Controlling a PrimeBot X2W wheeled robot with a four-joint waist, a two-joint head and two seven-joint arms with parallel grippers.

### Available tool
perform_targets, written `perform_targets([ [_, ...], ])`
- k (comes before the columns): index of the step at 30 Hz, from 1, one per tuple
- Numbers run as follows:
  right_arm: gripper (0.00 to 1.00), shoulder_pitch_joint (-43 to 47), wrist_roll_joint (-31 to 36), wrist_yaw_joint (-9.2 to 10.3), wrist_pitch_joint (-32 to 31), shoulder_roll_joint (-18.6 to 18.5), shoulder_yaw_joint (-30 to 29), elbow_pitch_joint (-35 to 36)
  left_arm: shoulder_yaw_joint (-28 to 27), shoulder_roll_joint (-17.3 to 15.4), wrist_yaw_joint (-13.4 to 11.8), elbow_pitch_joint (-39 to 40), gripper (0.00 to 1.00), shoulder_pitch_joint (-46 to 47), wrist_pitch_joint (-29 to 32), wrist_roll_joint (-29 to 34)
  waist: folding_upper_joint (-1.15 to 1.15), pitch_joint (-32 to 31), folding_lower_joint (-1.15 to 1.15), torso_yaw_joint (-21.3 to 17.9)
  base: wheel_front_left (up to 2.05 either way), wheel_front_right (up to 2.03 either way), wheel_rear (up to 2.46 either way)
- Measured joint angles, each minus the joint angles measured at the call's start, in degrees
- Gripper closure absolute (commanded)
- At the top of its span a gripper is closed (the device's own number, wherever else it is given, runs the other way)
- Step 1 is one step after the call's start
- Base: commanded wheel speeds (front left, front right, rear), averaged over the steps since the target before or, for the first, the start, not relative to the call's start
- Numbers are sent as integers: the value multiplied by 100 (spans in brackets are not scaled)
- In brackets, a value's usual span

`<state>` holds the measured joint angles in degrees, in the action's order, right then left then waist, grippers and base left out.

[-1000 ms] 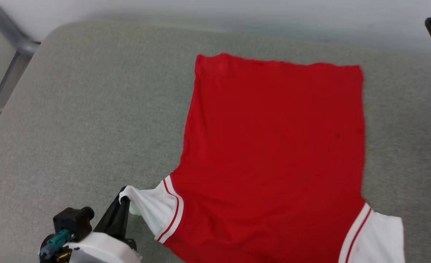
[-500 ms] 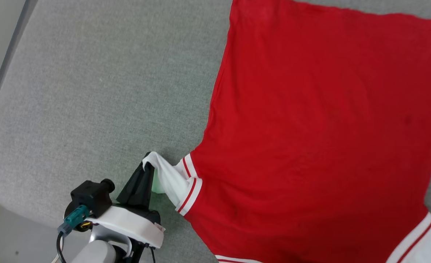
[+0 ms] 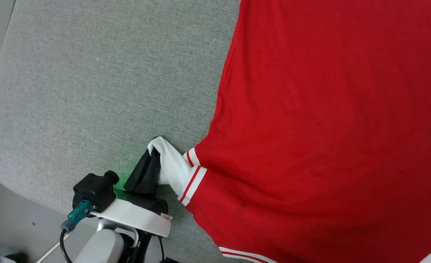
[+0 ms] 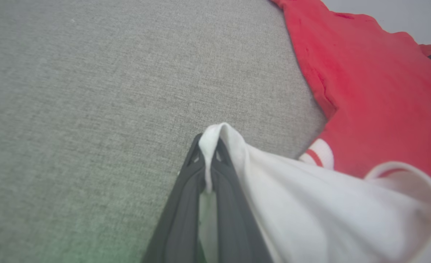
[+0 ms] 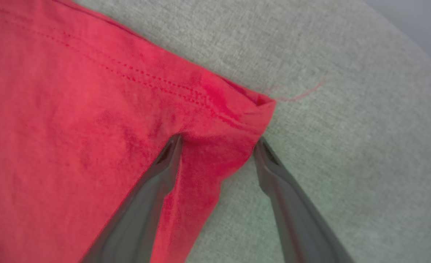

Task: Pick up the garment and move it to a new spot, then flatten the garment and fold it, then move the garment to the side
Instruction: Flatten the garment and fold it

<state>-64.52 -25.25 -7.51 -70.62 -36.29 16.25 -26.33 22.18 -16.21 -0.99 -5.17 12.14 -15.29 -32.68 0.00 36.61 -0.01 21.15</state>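
Note:
The garment, red with white sleeves and red-white striped trim, lies spread plain side up on the grey cushion; no letters or numbers show. My left gripper is shut on the tip of its white left sleeve, near the cushion's front edge. The left wrist view shows the white cloth pinched between the dark fingers. My right gripper stands open over a hemmed corner of the garment, with red cloth lying between its fingers.
The grey cushion stretches bare to the left of the garment, and its rounded front-left corner drops to a grey floor. A loose red thread lies beside the hem corner. Cables hang from my left wrist.
The head camera has tilted down and closer, so the picture has shifted. My left gripper stays shut on the white sleeve throughout.

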Motion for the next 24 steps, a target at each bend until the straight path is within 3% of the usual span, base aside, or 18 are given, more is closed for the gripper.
perform_targets([
  [2,0,14,-7,0,-7,-44,-3,5,-42,47,56,-44,100,5,-1,64,0,6,0,6,0,0,0],
  [3,67,14,-7,0,-3,-58,-10,10,-59,62,83,-57,100,7,-1,91,0,5,0,6,0,0,0],
  [4,100,15,-8,-1,9,-64,-33,11,-81,77,108,-74,100,7,-1,116,0,4,0,4,0,0,0],
  [10,100,93,7,-2,326,-55,-45,-16,-223,166,205,-198,100,-14,-1,227,0,-97,1,-60,0,0,0],
  [17,100,323,-191,-2,1201,165,-321,-236,-408,163,249,-348,100,-211,4,330,0,-532,2,-222,0,0,0],
  [24,100,1201,-837,-2,1793,-154,-5,169,-455,12,179,-438,100,-567,62,326,0,-1214,2,-464,0,0,0],
])
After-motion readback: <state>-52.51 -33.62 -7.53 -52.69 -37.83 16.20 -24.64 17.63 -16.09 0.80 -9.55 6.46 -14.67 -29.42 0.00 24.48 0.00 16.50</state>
